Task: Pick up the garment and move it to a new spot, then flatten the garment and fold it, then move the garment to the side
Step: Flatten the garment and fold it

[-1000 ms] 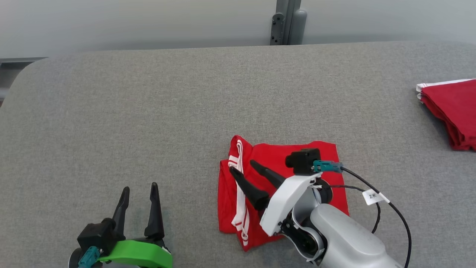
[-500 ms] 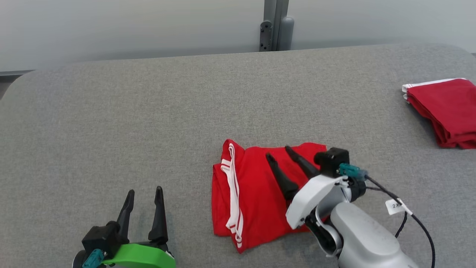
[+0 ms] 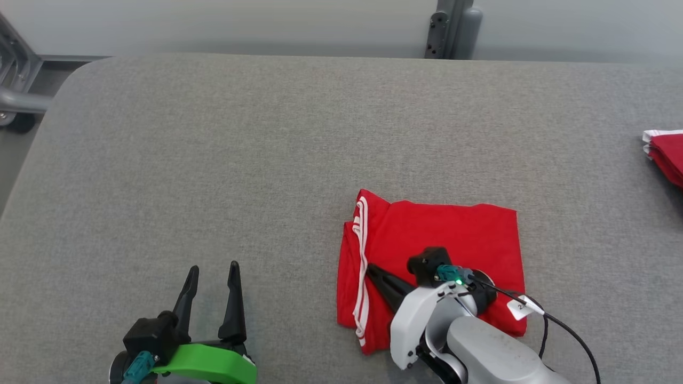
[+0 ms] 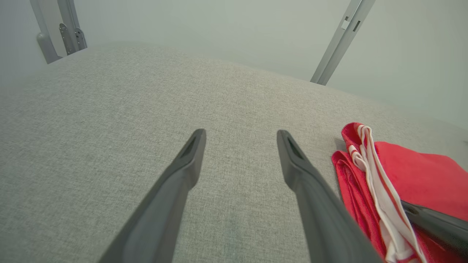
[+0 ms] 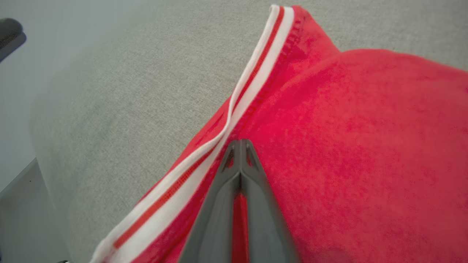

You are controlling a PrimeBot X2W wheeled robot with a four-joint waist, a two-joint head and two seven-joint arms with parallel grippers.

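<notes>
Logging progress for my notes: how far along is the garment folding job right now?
Done: the red garment lies folded on the grey table. In hand: the right gripper, jaws shut, rests on it by the white stripe; a pinch is unclear. To do: moving it aside; the left gripper hangs open.

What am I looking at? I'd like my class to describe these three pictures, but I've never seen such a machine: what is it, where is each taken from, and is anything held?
It is a two-armed robot. The wide picture looks down from its head; the other two look along each arm's pincer. On the grey padded table lies a folded red garment with white stripes; more red cloth sits at the right edge. The left pincer hangs open, empty. The right pincer is shut, tips on the garment; whether cloth is pinched is unclear.
</notes>
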